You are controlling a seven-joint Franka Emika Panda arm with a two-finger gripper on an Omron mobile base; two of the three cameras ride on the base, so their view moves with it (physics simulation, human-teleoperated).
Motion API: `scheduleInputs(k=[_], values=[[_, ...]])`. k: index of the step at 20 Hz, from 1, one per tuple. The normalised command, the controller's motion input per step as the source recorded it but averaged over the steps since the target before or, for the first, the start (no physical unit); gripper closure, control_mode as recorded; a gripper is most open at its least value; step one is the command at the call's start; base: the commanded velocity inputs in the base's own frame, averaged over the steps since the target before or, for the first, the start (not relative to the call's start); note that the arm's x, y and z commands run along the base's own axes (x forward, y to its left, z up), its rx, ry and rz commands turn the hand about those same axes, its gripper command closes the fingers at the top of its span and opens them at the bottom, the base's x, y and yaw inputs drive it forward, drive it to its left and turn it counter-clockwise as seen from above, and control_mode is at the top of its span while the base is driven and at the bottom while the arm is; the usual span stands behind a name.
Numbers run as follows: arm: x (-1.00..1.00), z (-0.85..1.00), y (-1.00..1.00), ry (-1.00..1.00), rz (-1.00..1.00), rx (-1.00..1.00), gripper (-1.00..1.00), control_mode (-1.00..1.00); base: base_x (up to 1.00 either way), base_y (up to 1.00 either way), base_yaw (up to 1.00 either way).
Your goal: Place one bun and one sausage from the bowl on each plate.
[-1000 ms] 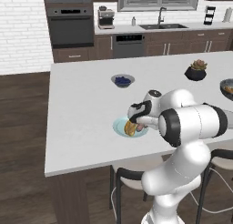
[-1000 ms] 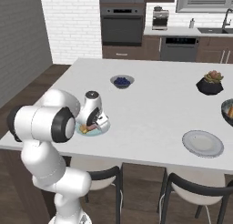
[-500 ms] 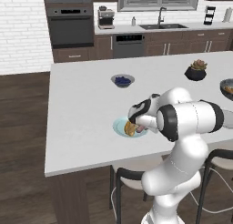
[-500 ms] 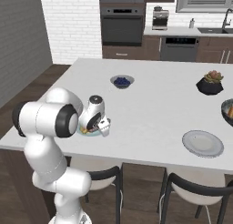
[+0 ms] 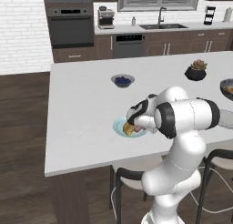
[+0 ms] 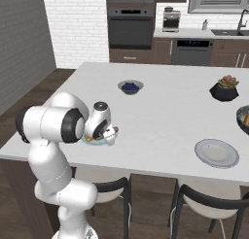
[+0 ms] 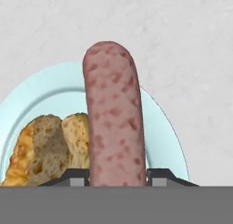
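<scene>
the white table (image 5: 82, 104) carries everything here, and the jaws (image 7: 117, 175) hang low over its near edge, just above the pale teal plate (image 7: 41, 89). the grey plate (image 6: 217, 152) lies well away from the jaws to the right, by the table's near edge, bare, and the dark bowl (image 6: 243, 118) sits beyond it at the table's edge with something tan showing inside. the small bowl of berries (image 5: 122, 80) and the plant pot (image 5: 195, 70) stand far beyond the jaws and play no part.

on the teal plate, a bun (image 7: 48, 148) already lies just beside the jaws. the jaws are clamped on a sausage (image 7: 116, 123), which sticks out straight ahead of them over the plate's middle, alongside the bun.

the step in hand looks like setting the first sausage down on the teal plate. the next move calls for easing a little lower, letting the jaws part so the sausage comes to rest beside the bun without rolling off the rim, then lifting clear and heading for the bowl.
</scene>
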Motion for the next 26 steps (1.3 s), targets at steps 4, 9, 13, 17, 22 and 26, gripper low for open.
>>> scheduleInputs(k=[4, 9, 13, 17, 22, 26], values=[[0.00, -0.06, 0.02, 0.00, -0.02, 0.05, -1.00, -1.00, 0.00, 0.00, 0.00], [-0.17, 0.01, 0.01, -0.01, 0.00, 0.02, -1.00, -1.00, 0.00, 0.00, 0.00], [-0.55, 0.46, -0.08, -0.01, -0.06, 0.03, -1.00, -1.00, 0.00, 0.00, 0.00], [-0.69, 0.85, -0.18, 0.00, -0.06, 0.00, -1.00, -1.00, 0.00, 0.00, 0.00], [-0.75, 0.98, -0.15, 0.00, -0.01, 0.00, -1.00, -1.00, 0.00, 0.00, 0.00], [-0.89, 0.75, -0.08, 0.04, -0.01, 0.00, -1.00, -1.00, 0.00, 0.00, 0.00]])
